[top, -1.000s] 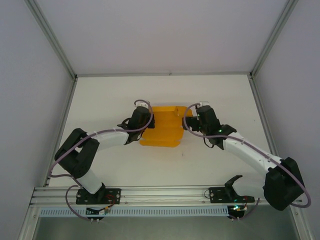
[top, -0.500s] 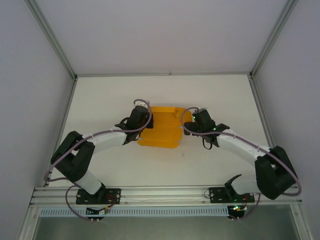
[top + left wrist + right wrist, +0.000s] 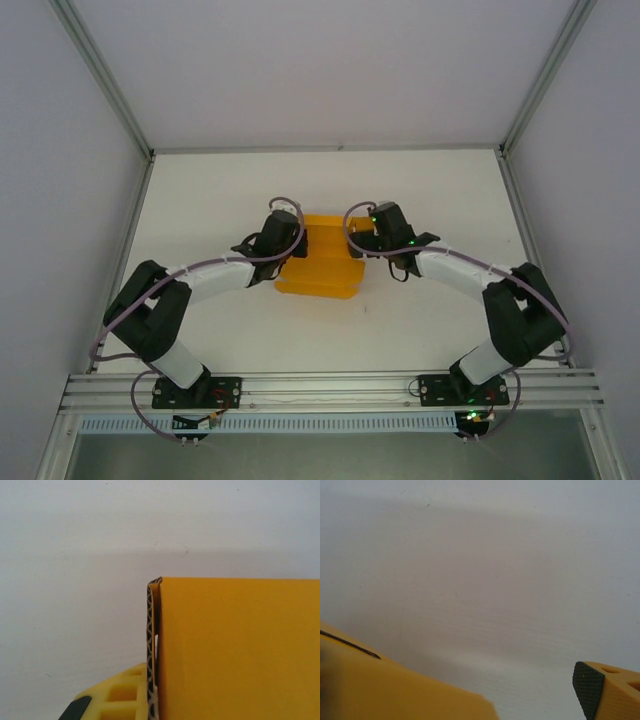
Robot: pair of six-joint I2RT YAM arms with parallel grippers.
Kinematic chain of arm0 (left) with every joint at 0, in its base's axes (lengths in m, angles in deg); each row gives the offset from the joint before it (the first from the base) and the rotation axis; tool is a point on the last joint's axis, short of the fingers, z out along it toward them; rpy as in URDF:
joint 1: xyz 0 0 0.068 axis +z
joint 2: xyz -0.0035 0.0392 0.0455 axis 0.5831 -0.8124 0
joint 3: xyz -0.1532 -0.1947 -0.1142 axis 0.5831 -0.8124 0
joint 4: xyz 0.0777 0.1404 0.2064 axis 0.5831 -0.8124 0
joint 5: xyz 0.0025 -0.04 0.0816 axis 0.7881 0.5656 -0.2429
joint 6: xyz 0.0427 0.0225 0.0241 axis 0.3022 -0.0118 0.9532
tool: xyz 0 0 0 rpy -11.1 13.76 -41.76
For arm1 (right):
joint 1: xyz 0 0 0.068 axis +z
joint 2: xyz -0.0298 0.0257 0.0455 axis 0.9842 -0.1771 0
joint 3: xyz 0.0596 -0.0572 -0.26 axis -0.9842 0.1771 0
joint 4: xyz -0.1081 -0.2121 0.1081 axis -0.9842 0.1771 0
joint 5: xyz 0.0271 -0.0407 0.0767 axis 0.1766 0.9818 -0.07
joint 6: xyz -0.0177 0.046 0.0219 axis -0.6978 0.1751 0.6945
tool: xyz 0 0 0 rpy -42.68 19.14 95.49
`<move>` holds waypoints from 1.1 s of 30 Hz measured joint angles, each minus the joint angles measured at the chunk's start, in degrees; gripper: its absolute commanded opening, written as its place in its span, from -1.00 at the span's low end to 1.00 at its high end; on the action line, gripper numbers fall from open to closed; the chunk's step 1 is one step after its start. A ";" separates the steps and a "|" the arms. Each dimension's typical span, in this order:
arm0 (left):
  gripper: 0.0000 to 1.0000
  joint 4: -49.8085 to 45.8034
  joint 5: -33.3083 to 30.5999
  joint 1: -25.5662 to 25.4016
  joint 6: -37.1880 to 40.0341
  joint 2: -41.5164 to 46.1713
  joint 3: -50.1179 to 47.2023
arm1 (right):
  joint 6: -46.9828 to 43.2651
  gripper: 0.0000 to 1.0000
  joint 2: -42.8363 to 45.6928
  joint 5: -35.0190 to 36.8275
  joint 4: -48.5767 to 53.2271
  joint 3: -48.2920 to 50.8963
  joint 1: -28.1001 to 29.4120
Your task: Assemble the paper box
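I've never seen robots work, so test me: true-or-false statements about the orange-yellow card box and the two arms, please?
1. The orange-yellow card box lies between the left gripper and the right gripper. True.
2. It sits in the white table's far right corner. False: it is near the middle.
3. Its cut edge shows a wavy corrugated core. True.
4. The left gripper is well clear of it. False: it is at its left edge.

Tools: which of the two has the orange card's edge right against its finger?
The left tool: in its wrist view the paper box's corrugated edge sits against its yellow finger. The right tool's finger has open table beside it.
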 measured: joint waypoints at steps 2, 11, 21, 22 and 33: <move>-1.00 -0.74 -0.02 0.00 -0.17 -0.44 0.07 | -0.31 0.95 -1.55 0.76 -0.83 -0.46 0.94; -1.00 -1.31 -0.76 0.00 -0.59 -1.01 0.70 | -0.63 1.00 5.35 3.17 -0.52 1.70 1.84; -1.00 -1.38 -0.87 0.35 0.26 -1.01 0.81 | -2.34 0.88 31.47 -6.71 6.05 9.11 -4.20; -1.00 -1.36 -0.59 0.46 0.28 -0.98 0.81 | -2.34 0.83 32.79 -8.31 6.99 9.29 -6.54; -1.00 -2.21 1.22 0.48 0.70 -0.83 0.81 | -8.11 0.38 20.28 -26.99 9.68 7.63 -19.93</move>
